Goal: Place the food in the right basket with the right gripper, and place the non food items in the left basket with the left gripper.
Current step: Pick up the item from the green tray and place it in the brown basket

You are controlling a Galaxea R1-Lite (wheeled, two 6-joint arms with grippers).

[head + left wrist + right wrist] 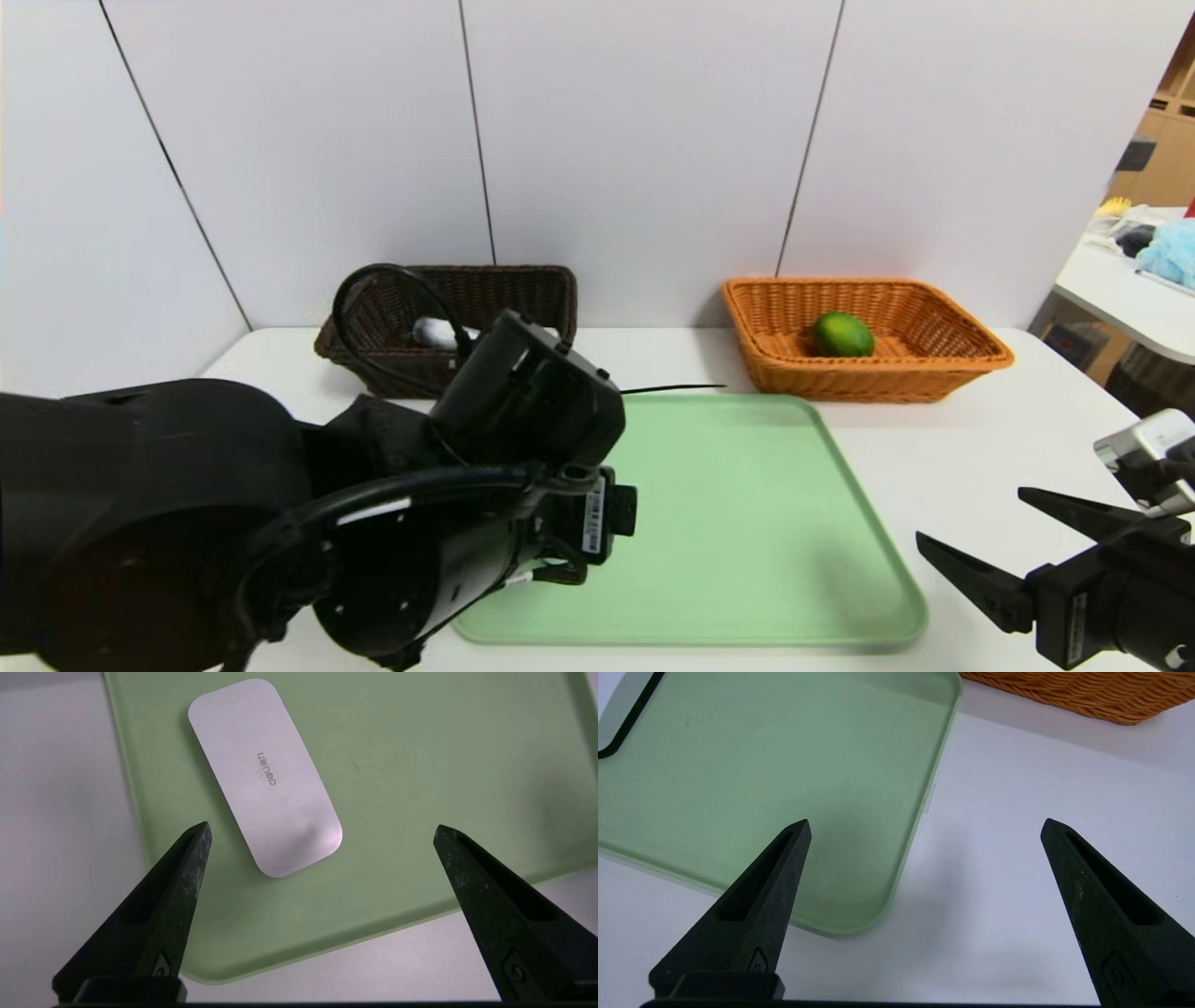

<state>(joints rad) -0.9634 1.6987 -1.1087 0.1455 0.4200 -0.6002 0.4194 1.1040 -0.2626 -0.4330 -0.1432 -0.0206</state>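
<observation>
In the left wrist view, the flat white rounded-rectangle case [265, 777] lies on the pale green rectangular tray [397, 779]. The black two-fingered left gripper [322, 828] is over the tray with its two fingers spread wide, gripping nothing. The near end of the case lies between the two fingertips as that view shows them, closer to one finger than to the other, and the rest of it reaches out past them. Grey lettering marks the middle of its lid. In the head view the black left arm [373, 504] crosses from the left edge to the centre of the frame and hides the case and part of the tray.

The dark brown woven wicker basket [523, 289] stands on the white desk [934, 448], left of centre in the frame, behind the arm. A slim white cylindrical bottle [437, 333] lies in it, partly hidden by the arm and its cable.

The orange-tan woven wicker basket [868, 385] stands right of centre, just beyond the tray's far right corner. It holds the glossy green oval fruit [843, 335].

The black two-fingered right gripper [966, 532] is at the lower right of the frame, to the right of the tray, open and empty.
</observation>
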